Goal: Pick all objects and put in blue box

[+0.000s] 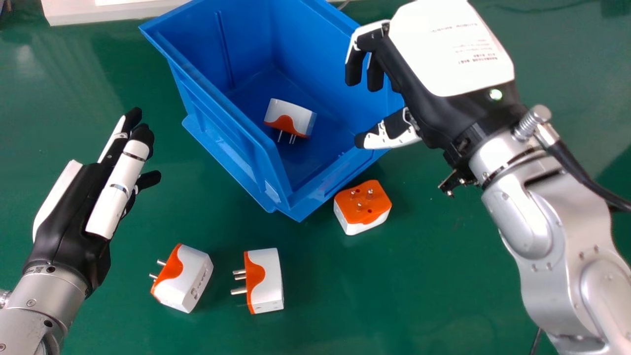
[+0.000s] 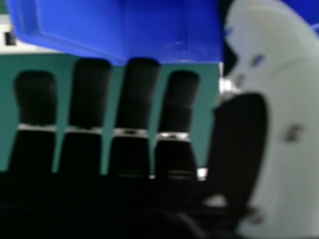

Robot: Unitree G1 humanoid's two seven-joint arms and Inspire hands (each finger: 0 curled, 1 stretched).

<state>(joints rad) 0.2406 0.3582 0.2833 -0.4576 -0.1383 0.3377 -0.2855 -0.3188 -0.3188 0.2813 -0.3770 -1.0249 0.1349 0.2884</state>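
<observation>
Lying in head view, four plugs [image 1: 268, 281]

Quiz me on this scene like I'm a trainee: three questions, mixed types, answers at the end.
1. True or false: an orange-and-white adapter lies inside the blue box.

2. Choose one. The left hand is:
(a) curled round an adapter
(b) reaching into the box
(c) empty, with its fingers mostly straight

3. Fill in the blank: on the green table, outside the box, lie ____ adapters.

Key: 1. True. 2. (c). 3. three.
</observation>
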